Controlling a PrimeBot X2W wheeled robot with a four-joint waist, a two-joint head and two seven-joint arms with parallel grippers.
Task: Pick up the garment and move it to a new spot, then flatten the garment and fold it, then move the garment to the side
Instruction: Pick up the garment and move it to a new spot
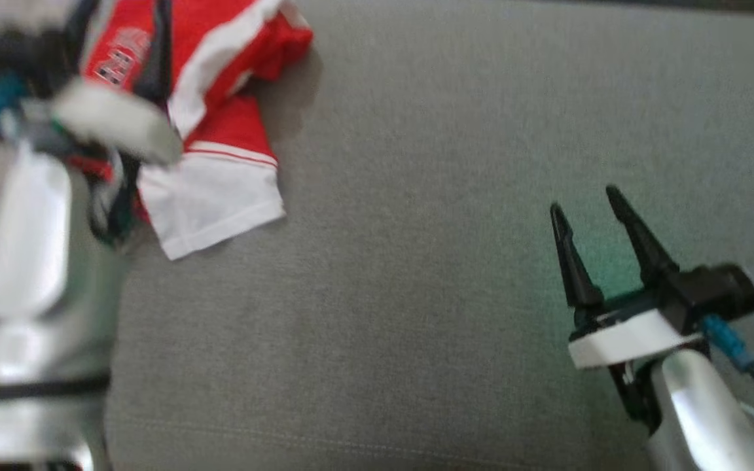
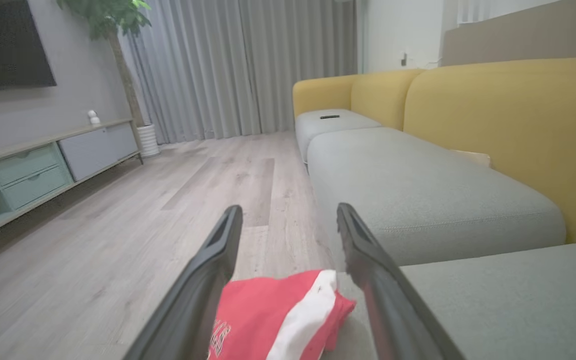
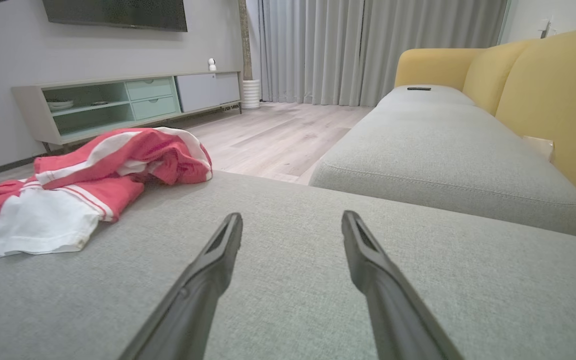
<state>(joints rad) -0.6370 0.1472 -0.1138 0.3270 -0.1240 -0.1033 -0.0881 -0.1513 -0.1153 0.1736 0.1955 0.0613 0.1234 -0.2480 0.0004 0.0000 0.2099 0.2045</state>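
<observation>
Nearest, the left arm's silver forearm point(image 1: 23, 261) rises at the near left, blurred. The left gripper point(image 2: 289, 210) stands wide open over the crumpled red-and-white fabric jersey point(image 1: 220, 131), one finger on either side of the red bunch. Whether the fingers touch the cloth I cannot tell. The right gripper point(image 1: 584, 200) also gapes wide and empty above the bare grey woven sofa cushion point(image 1: 416, 261) at the near right, well apart from the jersey. The jersey lies at the cushion's far left, its long axis running far to near. A white hemmed panel points near, and lettering shows on the far red part.
</observation>
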